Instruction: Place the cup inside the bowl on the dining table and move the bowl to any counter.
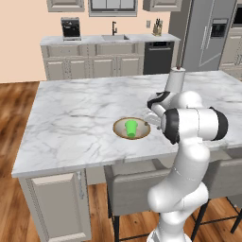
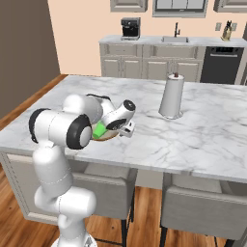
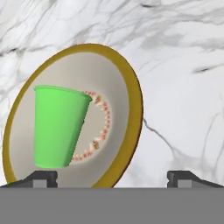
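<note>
The green cup (image 1: pixel 131 127) lies on its side inside the wide brown-rimmed bowl (image 1: pixel 120 131) near the front edge of the marble dining table (image 1: pixel 71 118). My gripper (image 1: pixel 151 120) hovers just right of the bowl, open and holding nothing. In the right base view my arm hides most of the bowl (image 2: pixel 112 136); a piece of the cup (image 2: pixel 99 130) shows beside the gripper (image 2: pixel 128 129). The hand view looks down on the cup (image 3: pixel 59 127) in the bowl (image 3: pixel 131 96), with the gripper (image 3: pixel 111 178) straddling the bowl's near rim over the table (image 3: pixel 183 87).
A paper towel roll (image 1: pixel 176 80) (image 2: pixel 171 96) stands on the table behind the gripper. Grey chairs (image 1: pixel 132 189) (image 2: pixel 202 207) sit under the near edge. The counter (image 1: pixel 94 40) (image 2: pixel 144 39) with sink and a coffee machine (image 1: pixel 71 28) runs along the far wall.
</note>
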You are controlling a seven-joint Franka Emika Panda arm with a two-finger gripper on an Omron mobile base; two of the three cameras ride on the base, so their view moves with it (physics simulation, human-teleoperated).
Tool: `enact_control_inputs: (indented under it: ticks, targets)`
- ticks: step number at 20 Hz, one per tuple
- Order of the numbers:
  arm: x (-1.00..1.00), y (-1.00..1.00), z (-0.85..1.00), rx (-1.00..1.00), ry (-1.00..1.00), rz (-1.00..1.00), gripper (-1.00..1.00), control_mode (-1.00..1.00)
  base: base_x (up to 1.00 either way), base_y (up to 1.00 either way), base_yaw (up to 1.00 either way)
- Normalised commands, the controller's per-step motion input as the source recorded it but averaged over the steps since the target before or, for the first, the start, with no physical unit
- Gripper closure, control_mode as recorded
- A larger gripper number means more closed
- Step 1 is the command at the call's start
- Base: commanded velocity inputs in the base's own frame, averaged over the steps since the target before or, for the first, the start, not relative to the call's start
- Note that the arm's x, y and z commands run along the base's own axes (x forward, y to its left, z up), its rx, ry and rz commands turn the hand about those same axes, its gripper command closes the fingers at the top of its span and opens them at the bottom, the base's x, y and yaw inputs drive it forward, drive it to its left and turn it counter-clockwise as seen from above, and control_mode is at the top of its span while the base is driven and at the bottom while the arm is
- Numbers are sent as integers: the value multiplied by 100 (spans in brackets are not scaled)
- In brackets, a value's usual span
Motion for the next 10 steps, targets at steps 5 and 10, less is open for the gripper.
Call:
enact_control_inputs:
  ticks: [5, 10]
  targets:
    - [13, 0, -13, 0, 0, 0, -100, -100, 0, 0, 0]
    - [16, 0, -9, 0, 0, 0, -100, -100, 0, 0, 0]
